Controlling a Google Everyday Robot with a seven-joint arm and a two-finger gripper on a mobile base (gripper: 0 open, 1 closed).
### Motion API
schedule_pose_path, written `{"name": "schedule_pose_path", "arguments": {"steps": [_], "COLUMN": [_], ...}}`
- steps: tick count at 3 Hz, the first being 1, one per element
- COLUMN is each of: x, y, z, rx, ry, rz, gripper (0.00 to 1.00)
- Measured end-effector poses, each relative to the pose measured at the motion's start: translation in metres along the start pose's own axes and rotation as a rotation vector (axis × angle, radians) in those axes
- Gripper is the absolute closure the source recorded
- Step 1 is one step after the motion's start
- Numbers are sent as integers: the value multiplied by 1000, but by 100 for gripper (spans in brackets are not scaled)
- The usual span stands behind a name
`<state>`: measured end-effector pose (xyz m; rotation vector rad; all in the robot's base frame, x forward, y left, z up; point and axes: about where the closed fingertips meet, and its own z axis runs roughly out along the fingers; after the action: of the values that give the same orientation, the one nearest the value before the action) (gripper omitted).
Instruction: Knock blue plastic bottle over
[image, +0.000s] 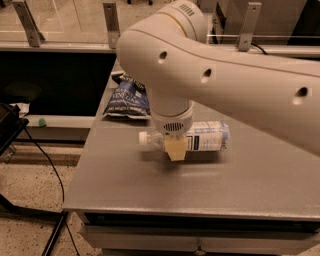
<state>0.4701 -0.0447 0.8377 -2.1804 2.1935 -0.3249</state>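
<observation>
The blue plastic bottle (207, 136) is clear with a white cap (143, 138) and a white-and-dark label. It lies on its side on the grey table (150, 185), cap pointing left. My gripper (175, 148) is around the bottle's middle, its tan fingertip covering part of the bottle. The big white arm (225, 75) fills the upper right and hides whatever is behind it.
A dark blue crinkly chip bag (127, 97) lies at the table's far left, behind the bottle. The table's left edge and front edge are close. Black cables run over the floor at the left. A glass railing stands behind.
</observation>
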Motion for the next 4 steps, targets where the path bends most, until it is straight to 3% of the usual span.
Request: {"name": "schedule_pose_path", "arguments": {"steps": [2, 3, 4], "x": [1, 0, 24], "y": [-1, -1, -10], "z": [-3, -7, -24], "rx": [10, 6, -40], "ry": [0, 4, -43], "rz": [-4, -21, -16], "gripper": [1, 0, 0]}}
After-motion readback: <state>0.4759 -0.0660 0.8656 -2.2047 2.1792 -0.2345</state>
